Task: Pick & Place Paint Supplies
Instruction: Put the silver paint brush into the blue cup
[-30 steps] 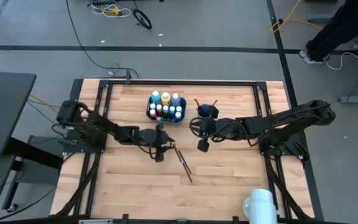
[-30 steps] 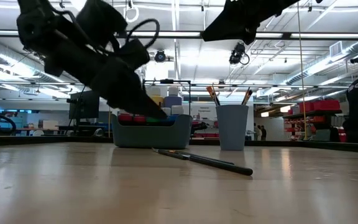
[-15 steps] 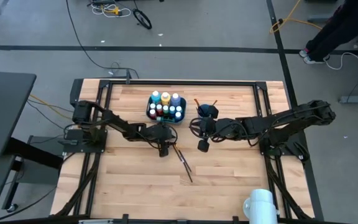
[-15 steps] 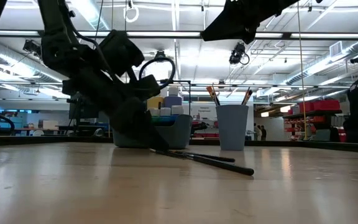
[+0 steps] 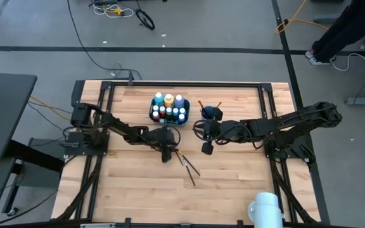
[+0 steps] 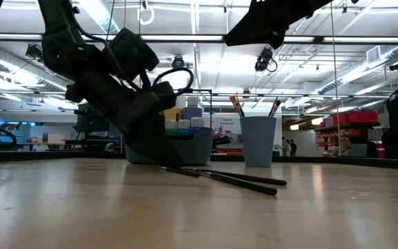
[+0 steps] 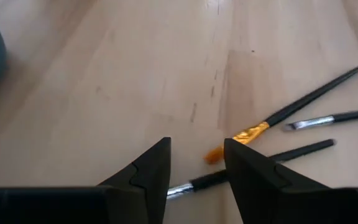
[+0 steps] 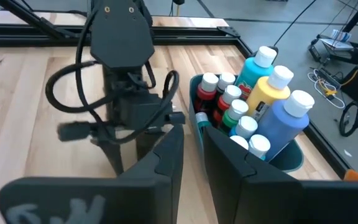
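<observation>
Three thin dark-handled paintbrushes [image 5: 189,168] lie fanned out on the wooden table, also seen in the low view [image 6: 233,178]. One has an orange tip [image 7: 213,155]. My left gripper [image 5: 166,155] is open and down at the table. Its fingers stand on either side of one brush's silver ferrule end [image 7: 185,186]. White-capped paint bottles [image 5: 168,104] stand in the teal bin [image 6: 199,149]. More brushes stand in the blue cup [image 5: 211,113]. My right gripper [image 5: 206,148] hangs above the table near the cup, open by a narrow gap [image 8: 192,155] and holding nothing. My left gripper comes slanting down from the table's left, and the brush's ferrule end [image 7: 185,186] runs through the gap between its open fingers. Whether a finger touches the brush I cannot tell. The brush lies flat on the table.
The bin [image 5: 152,114] and the cup [image 6: 258,142] stand side by side toward the far edge. A white roll-shaped object [image 5: 262,208] sits at the near right corner. A person's legs [image 5: 334,31] show on the floor beyond the table.
My left gripper has come down from above the table to the brushes' ends nearest the bin and shifted slightly right. The brushes, which lay together in one line, are now fanned apart, their far ends swung away from each other.
</observation>
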`<control>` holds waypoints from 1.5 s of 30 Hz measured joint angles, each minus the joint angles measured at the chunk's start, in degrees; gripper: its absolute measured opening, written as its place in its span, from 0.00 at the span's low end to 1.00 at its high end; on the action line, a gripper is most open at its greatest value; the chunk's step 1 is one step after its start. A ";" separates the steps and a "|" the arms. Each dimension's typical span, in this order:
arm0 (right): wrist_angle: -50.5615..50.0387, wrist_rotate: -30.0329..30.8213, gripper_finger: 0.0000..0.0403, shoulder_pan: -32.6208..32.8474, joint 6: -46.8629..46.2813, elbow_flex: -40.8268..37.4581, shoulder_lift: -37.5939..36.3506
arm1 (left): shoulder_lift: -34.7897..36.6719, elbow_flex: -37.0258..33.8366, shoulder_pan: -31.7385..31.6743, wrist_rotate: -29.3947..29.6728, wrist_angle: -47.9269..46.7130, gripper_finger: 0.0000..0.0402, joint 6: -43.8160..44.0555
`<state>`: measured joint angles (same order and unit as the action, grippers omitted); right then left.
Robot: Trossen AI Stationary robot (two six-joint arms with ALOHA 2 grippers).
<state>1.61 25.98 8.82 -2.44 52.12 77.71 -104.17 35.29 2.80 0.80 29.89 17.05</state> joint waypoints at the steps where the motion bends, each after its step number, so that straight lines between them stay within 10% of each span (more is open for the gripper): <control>1: -0.01 0.03 0.16 -0.01 0.00 0.00 0.00 | 0.69 0.00 0.01 -0.45 -0.78 0.39 1.71; 14: -0.37 0.00 0.16 0.00 0.02 0.00 0.00 | 12.94 -0.14 3.24 -0.96 -13.31 0.39 -0.63; 21: -0.39 0.01 0.16 0.01 0.00 0.00 0.00 | 15.31 -0.20 5.01 8.66 -14.44 0.39 -7.22; 45: -0.35 0.02 0.16 0.00 0.01 0.00 0.00 | 10.26 -2.65 -1.00 -0.50 -16.54 0.39 -17.51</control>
<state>1.26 26.00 8.82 -2.42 52.12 77.71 -93.91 32.64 1.80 0.29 13.35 -0.46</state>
